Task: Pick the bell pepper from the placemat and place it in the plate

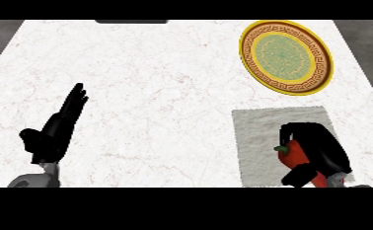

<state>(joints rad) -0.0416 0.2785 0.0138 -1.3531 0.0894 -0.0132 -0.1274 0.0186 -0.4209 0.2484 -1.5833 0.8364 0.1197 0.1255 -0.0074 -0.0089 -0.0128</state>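
A red bell pepper (293,155) with a green stem sits on the grey placemat (258,140) at the lower right of the counter. My right hand (320,147) is curled over it, fingers arching along its right side and the thumb below it, hiding part of the pepper. The plate (285,56), yellow-rimmed with a green patterned centre, lies at the upper right, well beyond the placemat. My left hand (58,125) rests at the lower left with its fingers straight and pointing up, holding nothing.
The white marble counter (146,86) stretches between the two hands. A dark object (131,21) sits at the far edge, top centre.
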